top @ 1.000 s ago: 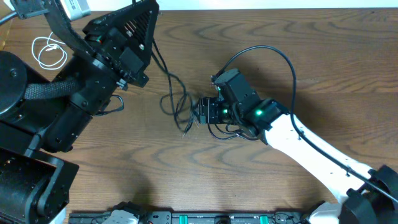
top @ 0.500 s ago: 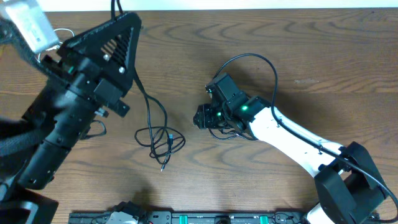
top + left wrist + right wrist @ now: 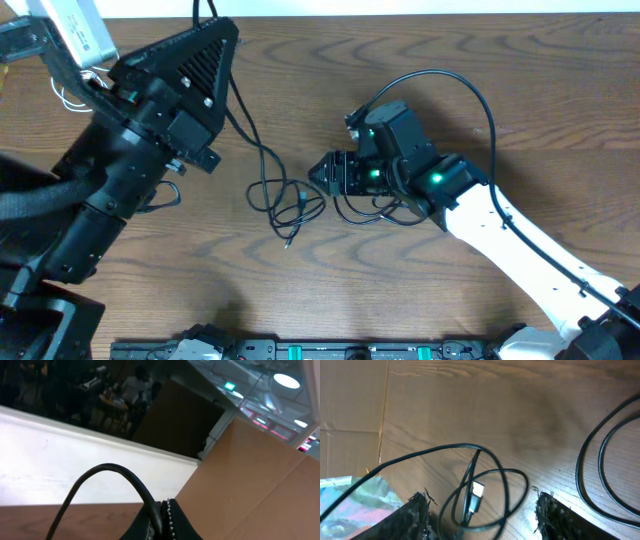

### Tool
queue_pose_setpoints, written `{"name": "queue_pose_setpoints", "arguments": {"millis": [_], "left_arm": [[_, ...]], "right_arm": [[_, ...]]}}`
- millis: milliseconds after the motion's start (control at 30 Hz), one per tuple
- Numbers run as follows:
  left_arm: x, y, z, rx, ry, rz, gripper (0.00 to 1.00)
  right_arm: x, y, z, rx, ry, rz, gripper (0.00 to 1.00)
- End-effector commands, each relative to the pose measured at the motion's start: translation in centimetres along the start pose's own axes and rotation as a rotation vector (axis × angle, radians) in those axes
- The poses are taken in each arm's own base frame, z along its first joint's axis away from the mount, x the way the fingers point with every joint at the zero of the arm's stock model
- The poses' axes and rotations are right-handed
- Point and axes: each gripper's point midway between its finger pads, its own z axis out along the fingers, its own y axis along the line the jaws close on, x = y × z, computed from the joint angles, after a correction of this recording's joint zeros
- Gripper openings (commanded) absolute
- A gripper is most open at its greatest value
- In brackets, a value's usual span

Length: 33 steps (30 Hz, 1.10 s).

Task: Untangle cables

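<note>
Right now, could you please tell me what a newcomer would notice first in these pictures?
The black cable stands out, running from the shut left gripper down to a loose tangle hanging over the middle of the table. The open right gripper points straight at that tangle, its fingers flanking the plug in the wrist view.

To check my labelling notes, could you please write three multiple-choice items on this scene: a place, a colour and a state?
1. Where is the looped cable?
A. In the air, just ahead of the right hand.
B. Draped over the right arm.
C. Hanging off the table's edge.
2. What colour is it?
A. White.
B. Red.
C. Black.
3. How is the right hand?
A. Shut on the cable.
B. Open, empty.
C. Shut, empty.
Answers: A, its loops hang in the air before that hand; C, dark in both views; B, fingers apart, gripping nothing.
</note>
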Motion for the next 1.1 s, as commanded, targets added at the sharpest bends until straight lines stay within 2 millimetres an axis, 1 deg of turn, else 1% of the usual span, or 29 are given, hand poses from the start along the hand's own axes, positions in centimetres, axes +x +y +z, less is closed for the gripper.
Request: {"name": "queue_pose_setpoints", "arguments": {"millis": [0, 133, 233, 333, 433, 567, 600, 633, 733, 767, 867, 900, 1000, 1033, 1067], "left_arm": [[-1.0, -1.2, -0.8, 0.041, -0.033, 0.033, 0.07], [-1.0, -1.2, -0.8, 0.041, -0.034, 0.033, 0.07], [-1.1, -1.3, -0.8, 0.042, -0.037, 0.035, 0.07], [-1.2, -1.4, -0.8, 0.047, -0.043, 0.036, 0.08], [-1.4, -1.4, -0.9, 0.05, -0.048, 0.038, 0.08], [-1.5, -1.6, -0.9, 0.054, -0.055, 0.039, 0.08], [-1.5, -1.6, -0.9, 0.055, -0.056, 0.04, 0.07], [-1.6, -1.6, -0.9, 0.055, -0.057, 0.04, 0.08], [-1.6, -1.6, -1.0, 0.055, -0.057, 0.04, 0.07], [-1.5, -1.6, -1.0, 0.055, -0.056, 0.04, 0.08], [-1.5, -1.5, -1.0, 0.051, -0.055, 0.04, 0.07], [-1.4, -1.4, -1.0, 0.046, -0.051, 0.039, 0.08], [-1.0, 0.0, -1.0, -0.027, -0.042, 0.03, 0.07], [-0.8, 1.0, -1.1, -0.076, -0.042, 0.025, 0.08], [-0.7, 2.0, -1.3, -0.133, -0.044, 0.028, 0.07]], "right_arm": [[1.1, 0.4, 0.8, -0.002, 0.04, 0.011, 0.66], [2.3, -0.7, 1.7, 0.064, 0.07, 0.062, 0.65], [3.7, -1.6, 2.4, 0.101, 0.123, 0.085, 0.62], [5.4, -1.5, 3.2, 0.105, 0.189, 0.089, 0.61], [6.9, -2.1, 4.1, 0.148, 0.228, 0.093, 0.58], [8.0, -2.4, 5.6, 0.18, 0.248, 0.082, 0.57], [8.3, -2.4, 6.2, 0.18, 0.253, 0.077, 0.52], [8.5, -2.5, 6.7, 0.182, 0.258, 0.072, 0.35], [8.8, -3.4, 7.7, 0.211, 0.266, 0.074, 0.04], [9.0, -3.9, 8.0, 0.225, 0.275, 0.08, 0.01], [9.1, -5.4, 8.2, 0.27, 0.286, 0.102, 0.02], [8.9, -6.3, 8.0, 0.305, 0.277, 0.112, 0.01], [7.3, -10.0, 6.3, 0.46, 0.212, 0.143, 0.01], [6.5, -11.3, 5.3, 0.512, 0.184, 0.159, 0.01], [5.7, -12.1, 4.4, 0.543, 0.16, 0.176, 0.01]]}}
